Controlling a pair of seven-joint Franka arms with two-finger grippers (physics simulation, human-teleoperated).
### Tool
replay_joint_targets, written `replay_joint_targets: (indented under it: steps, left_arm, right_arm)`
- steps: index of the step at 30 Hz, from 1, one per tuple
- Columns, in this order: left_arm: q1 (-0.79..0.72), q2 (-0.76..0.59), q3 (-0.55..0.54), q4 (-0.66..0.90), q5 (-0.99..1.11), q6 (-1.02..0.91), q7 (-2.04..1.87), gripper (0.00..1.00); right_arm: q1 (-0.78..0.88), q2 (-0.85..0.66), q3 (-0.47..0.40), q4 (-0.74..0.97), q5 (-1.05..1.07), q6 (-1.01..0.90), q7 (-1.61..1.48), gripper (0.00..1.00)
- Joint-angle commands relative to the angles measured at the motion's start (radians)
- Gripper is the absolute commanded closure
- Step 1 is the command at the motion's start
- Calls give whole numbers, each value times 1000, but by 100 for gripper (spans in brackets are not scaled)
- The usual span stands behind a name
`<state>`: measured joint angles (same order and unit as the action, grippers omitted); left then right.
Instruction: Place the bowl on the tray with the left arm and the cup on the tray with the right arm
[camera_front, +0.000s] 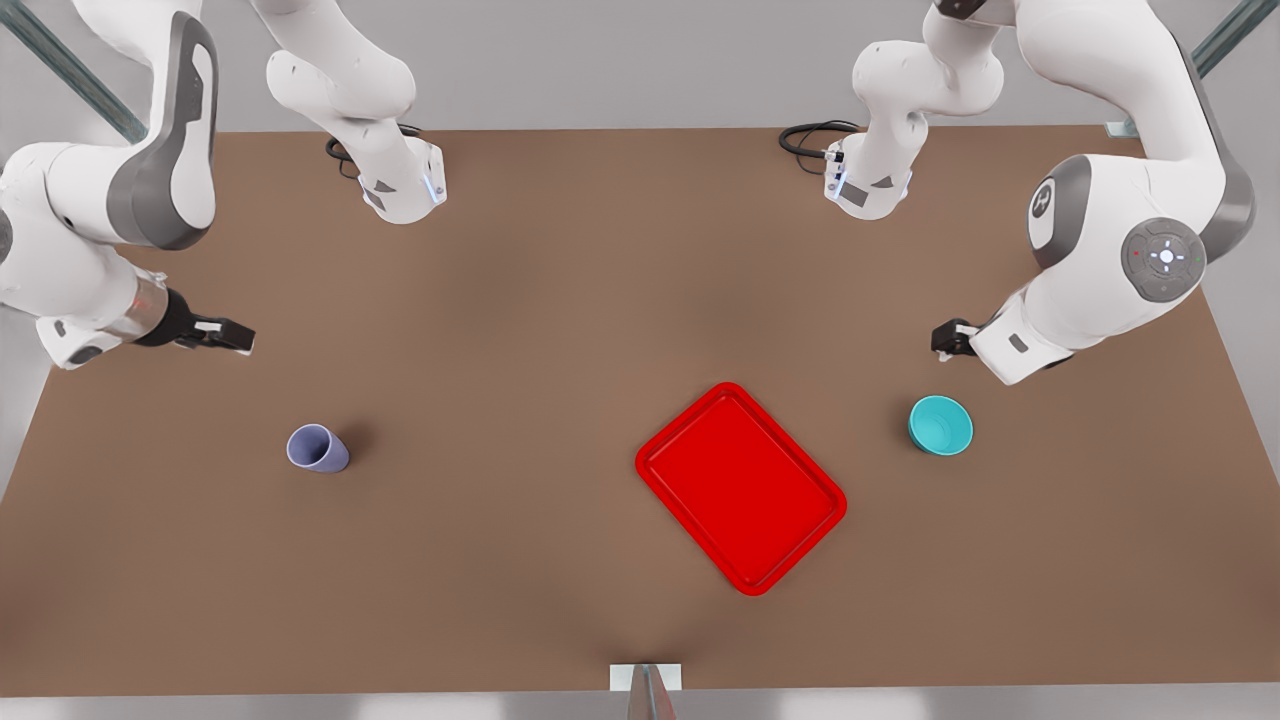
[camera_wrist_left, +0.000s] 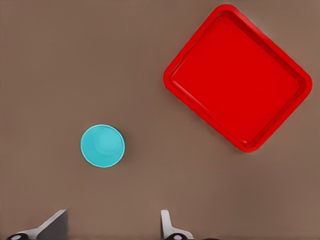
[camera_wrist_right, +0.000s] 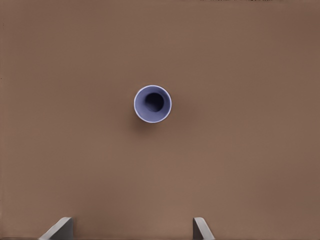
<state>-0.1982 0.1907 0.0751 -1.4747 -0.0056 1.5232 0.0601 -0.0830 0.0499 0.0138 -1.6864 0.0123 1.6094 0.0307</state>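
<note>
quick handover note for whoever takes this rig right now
Left tool: open, empty, hovering near the bowl on the front view's right.
Right tool: open, empty, hovering above the cup on the front view's left.
Tray: lies on the table between the two, nearer the bowl, with nothing on it.
Done: nothing yet; bowl and cup stand upright on the table, untouched.
Left: left arm grasps the bowl and sets it on the tray; right arm does the same with the cup.

Both white robot arms run off the top of the front view. In each wrist view, the picture's edge cuts the grey fingertips, leaving short stubs.
</note>
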Motion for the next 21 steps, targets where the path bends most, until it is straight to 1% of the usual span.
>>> replay_joint_targets:
  steps: [1, 3, 4, 5, 6, 7, 8, 10, 12, 14, 19, 21]
  left_arm:
    - [8, 7, 0, -2, 4, 0, 0, 0]
    - [97, 78, 2, -72, -13, 6, 4, 0]
    - [144, 125, 0, -84, -16, 69, 10, 0]
    - [180, 171, 0, -147, -25, 227, 29, 0]
    - [217, 205, 0, -187, -106, 304, 50, 0]
    - [255, 249, 0, -205, -174, 308, 117, 0]
    - [286, 283, 0, -219, -180, 339, 216, 0]
    - [316, 337, 0, -254, -188, 456, 276, 0]
    - [352, 375, 0, -266, -194, 492, 320, 0]
    - [353, 375, 0, -312, -188, 511, 360, 0]
    - [361, 414, 0, -322, -186, 522, 434, 0]
    - [356, 432, 0, -320, -186, 540, 432, 0]
  right_arm:
    - [-11, 5, 0, 8, 0, 0, 0, 0]
    - [-11, 11, 0, 13, 0, -3, 0, 0]
    - [-11, 11, 0, 11, 0, -2, 0, 0]
    - [-11, 13, 0, 11, 0, -2, 0, 0]
    - [-11, 13, 0, 13, 0, 0, 0, 0]
    - [-11, 13, 0, 13, 0, 0, 0, 0]
    - [-11, 15, 0, 13, 0, 0, 0, 0]
    - [-12, 15, 0, 13, 0, 0, 0, 0]
    - [-12, 18, 0, 13, 0, 0, 0, 0]
    - [-12, 21, 0, 19, 0, 0, -2, 0]
    - [-12, 22, 0, 19, 0, 0, -11, 0]
    - [-14, 22, 0, 17, 0, 17, -80, 0]
